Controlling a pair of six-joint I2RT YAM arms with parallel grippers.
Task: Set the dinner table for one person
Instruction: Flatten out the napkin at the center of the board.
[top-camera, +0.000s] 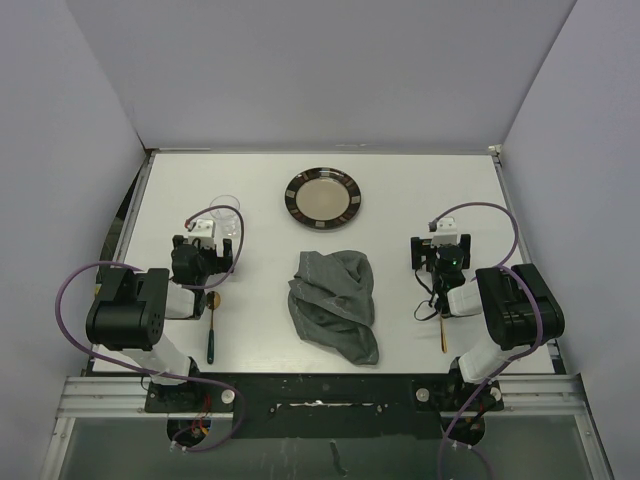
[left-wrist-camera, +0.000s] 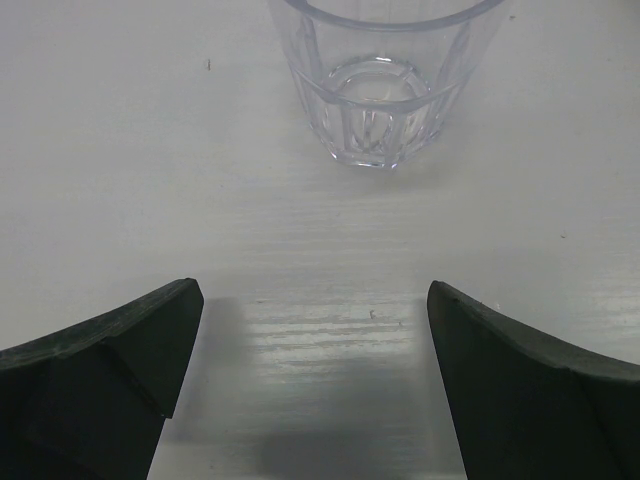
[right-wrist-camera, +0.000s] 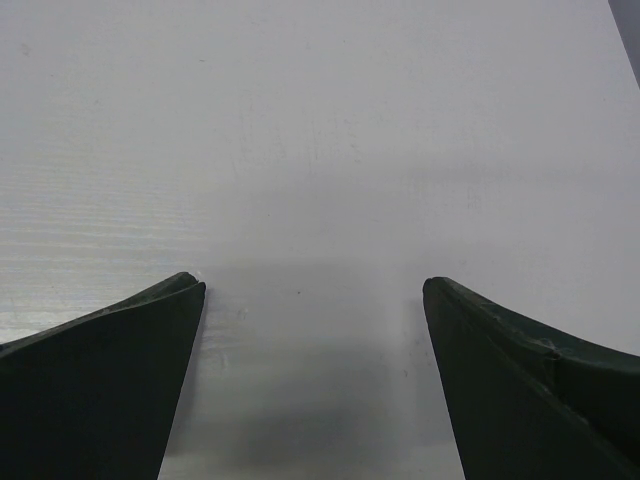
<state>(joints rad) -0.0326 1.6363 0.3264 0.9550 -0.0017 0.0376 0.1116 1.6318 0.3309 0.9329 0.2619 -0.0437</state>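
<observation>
The white dinner table (top-camera: 400, 180) carries a dark-rimmed plate (top-camera: 322, 197) at the back centre. A crumpled grey cloth placemat (top-camera: 334, 303) lies in the middle. A clear glass (top-camera: 226, 213) stands at the back left; in the left wrist view the glass (left-wrist-camera: 380, 80) is just ahead of my fingers. My left gripper (top-camera: 207, 240) (left-wrist-camera: 315, 300) is open and empty, low over the table just short of the glass. My right gripper (top-camera: 441, 240) (right-wrist-camera: 315, 290) is open and empty over bare table on the right.
A spoon (top-camera: 212, 325) with a gold bowl and dark handle lies beside the left arm. A gold-handled utensil (top-camera: 443, 333) lies partly under the right arm. Grey walls enclose the table on three sides.
</observation>
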